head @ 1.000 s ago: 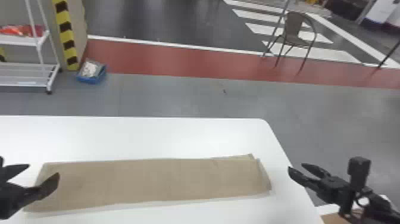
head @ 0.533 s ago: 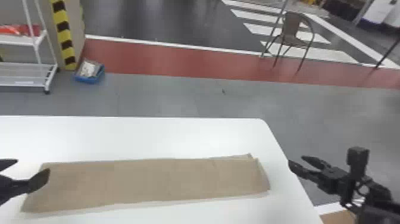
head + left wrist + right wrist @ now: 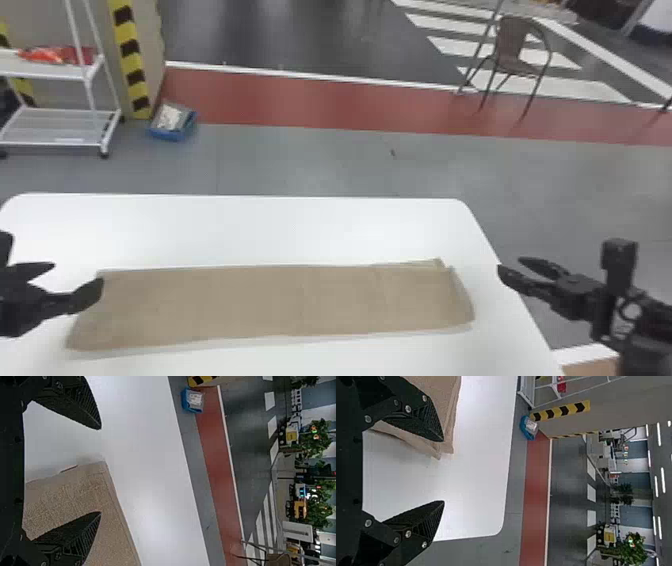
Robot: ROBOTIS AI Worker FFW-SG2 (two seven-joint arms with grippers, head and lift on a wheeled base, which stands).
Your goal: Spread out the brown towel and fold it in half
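Brown chair (image 3: 512,47), blue bin (image 3: 172,131), white shelf rack (image 3: 90,75).

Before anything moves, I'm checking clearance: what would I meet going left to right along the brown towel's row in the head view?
Left arm's black pincer, long brown cloth towel, right arm's black pincer.

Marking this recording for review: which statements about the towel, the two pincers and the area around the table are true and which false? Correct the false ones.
1. The brown towel is crumpled into a ball. False: it lies flat in a long strip.
2. The towel rests on the white table. True.
3. The left pincer is clamped shut on the towel. False: its fingers are spread and hold nothing.
4. The right pincer is open. True.
5. A chair stands beyond the table. True.
6. The small bin beyond the table is red. False: it is blue.
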